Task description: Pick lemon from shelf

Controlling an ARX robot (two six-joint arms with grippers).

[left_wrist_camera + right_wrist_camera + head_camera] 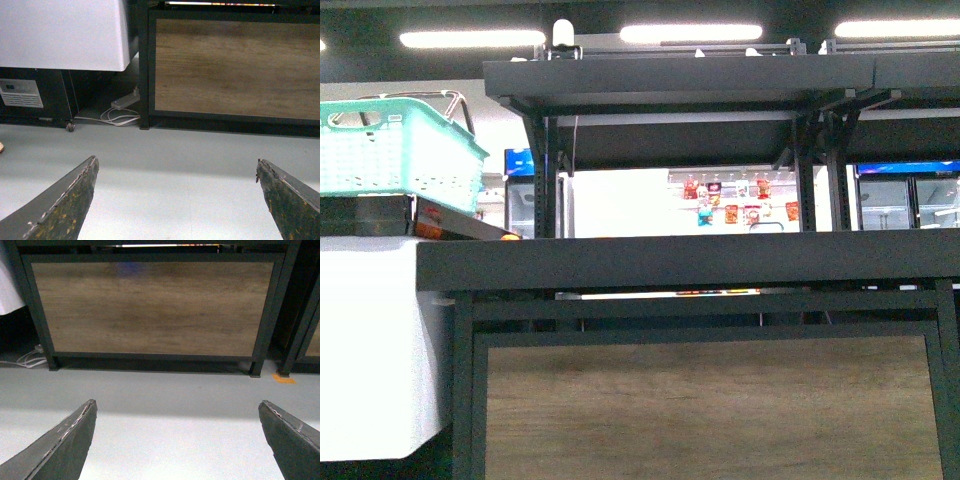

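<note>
The shelf (690, 262) fills the front view: a black rack with 2 thick dark tiers. The lower tier runs across at mid-height and the upper one sits overhead on perforated posts. Under the lower tier a wood panel (705, 405) sits in a black frame. The camera looks along the lower tier's edge, so its top surface is hidden. The lemon shows in no view, so where it lies relative to either gripper cannot be told.

Left of the shelf, a teal basket (395, 150) stands above a white counter (370, 340). Between the tiers, far behind, small packets (735, 200) line a white wall.

The left gripper (175, 160) hangs low over the grey floor (175, 145), its 2 fingers spread wide with nothing between them. It faces the shelf's lower left corner, where a white power strip (125, 101) and a coiled cord lie beside the post.

The right gripper (177, 401) is likewise spread wide and empty above the floor, facing the wood panel. An orange mark (283, 379) lies on the floor near a shelf foot.
</note>
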